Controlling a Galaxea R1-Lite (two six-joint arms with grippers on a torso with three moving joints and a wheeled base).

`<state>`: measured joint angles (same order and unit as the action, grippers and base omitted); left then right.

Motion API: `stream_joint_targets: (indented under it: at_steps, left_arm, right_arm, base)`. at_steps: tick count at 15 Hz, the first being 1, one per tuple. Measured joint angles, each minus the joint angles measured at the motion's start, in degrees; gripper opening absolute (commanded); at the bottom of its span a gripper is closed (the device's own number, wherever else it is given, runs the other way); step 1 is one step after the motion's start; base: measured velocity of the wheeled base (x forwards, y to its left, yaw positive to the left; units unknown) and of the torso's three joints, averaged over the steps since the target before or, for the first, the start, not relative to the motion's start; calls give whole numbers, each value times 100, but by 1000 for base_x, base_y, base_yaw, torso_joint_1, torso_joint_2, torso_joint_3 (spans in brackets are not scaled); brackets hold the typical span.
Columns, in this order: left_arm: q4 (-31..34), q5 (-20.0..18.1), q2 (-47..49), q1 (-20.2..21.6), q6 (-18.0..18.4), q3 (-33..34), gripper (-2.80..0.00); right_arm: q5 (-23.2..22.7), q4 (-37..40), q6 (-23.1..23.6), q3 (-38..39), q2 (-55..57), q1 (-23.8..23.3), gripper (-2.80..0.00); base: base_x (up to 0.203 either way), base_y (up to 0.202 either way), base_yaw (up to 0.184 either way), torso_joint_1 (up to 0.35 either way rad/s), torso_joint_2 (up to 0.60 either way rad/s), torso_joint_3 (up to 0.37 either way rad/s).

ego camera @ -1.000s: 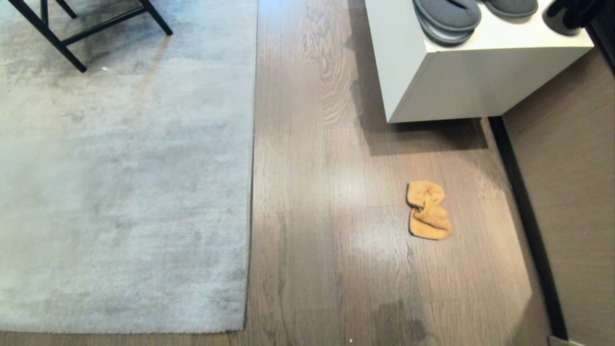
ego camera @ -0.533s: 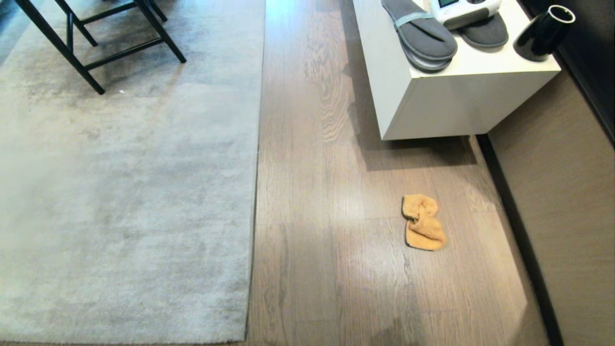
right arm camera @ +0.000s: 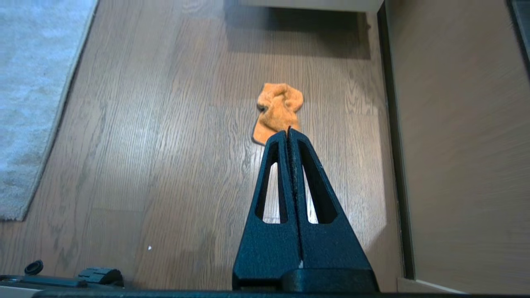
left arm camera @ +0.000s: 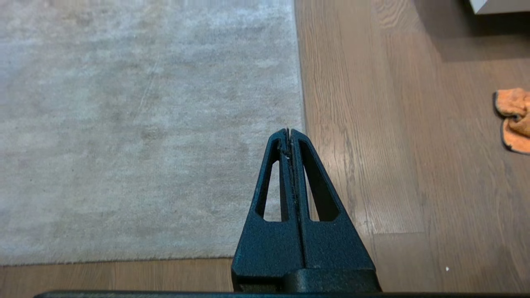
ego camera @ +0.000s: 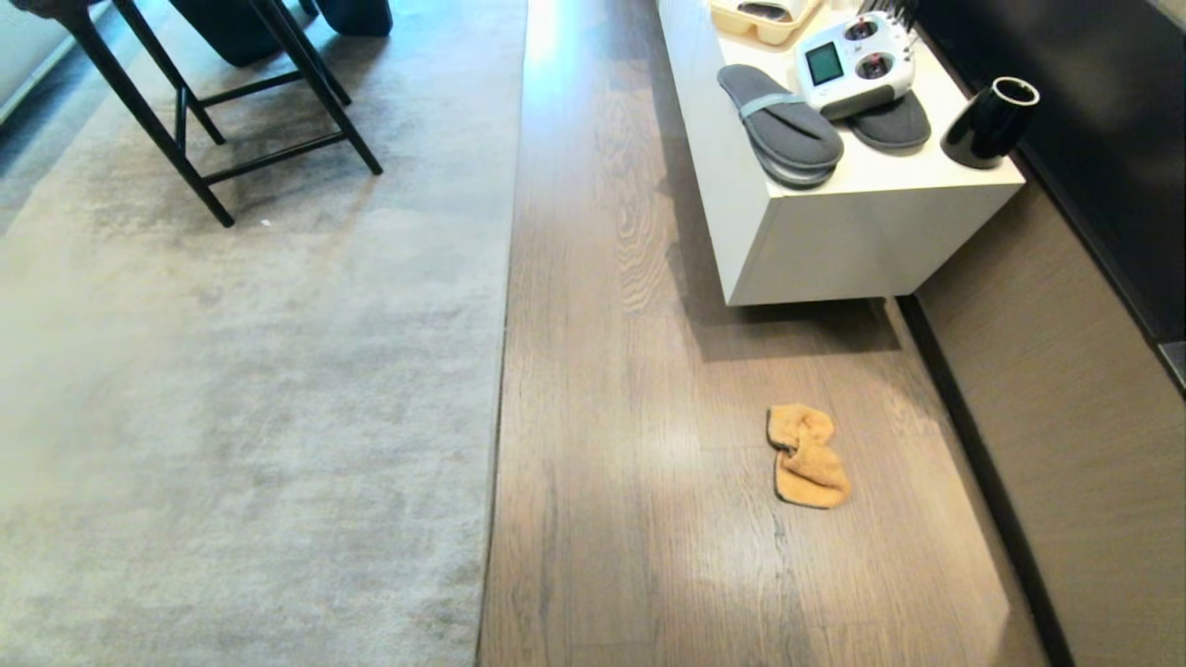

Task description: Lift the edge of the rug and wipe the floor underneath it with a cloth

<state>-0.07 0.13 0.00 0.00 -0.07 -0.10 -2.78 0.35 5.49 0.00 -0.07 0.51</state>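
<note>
Cloth: the cloth, a small orange-yellow fuzzy rag, lies crumpled on the floor, well apart from the rug edge and nearer the white cabinet than the rug.
Rug edge: a straight border lying flat on the planks, running away from the camera; nothing is lifted yet.
Handling, cloth: it looks soft, light and limp, likely to bunch and drape in a pinch; the raised fold across its middle looks the easiest place to take it.
Handling, rug: short pile, likely floppy yet weighty along its length; a pinch at the very border, near the close corner seen from the left wrist, would probably peel it up best.
Left gripper: the left gripper hangs above the rug's border, jaws pressed together, holding nothing.
Right gripper: the right gripper hangs above the planks with the rag beyond its tip, jaws likewise together and empty.
On the cabinet: dark grey slippers, a white handheld controller and a black cup.
Writing: none can be read; the controller's small screen is too small to make out.
</note>
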Motion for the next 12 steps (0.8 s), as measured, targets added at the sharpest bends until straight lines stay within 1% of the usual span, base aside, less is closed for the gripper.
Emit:
stream_joint_targets:
  at_steps: [12]
  left_arm:
    - [-2, -2, 0, 0, 1, 0, -280]
  right_arm:
    - [0, 0, 0, 0, 0, -2, -280]
  base:
    - [0, 0, 0, 2, 1, 200]
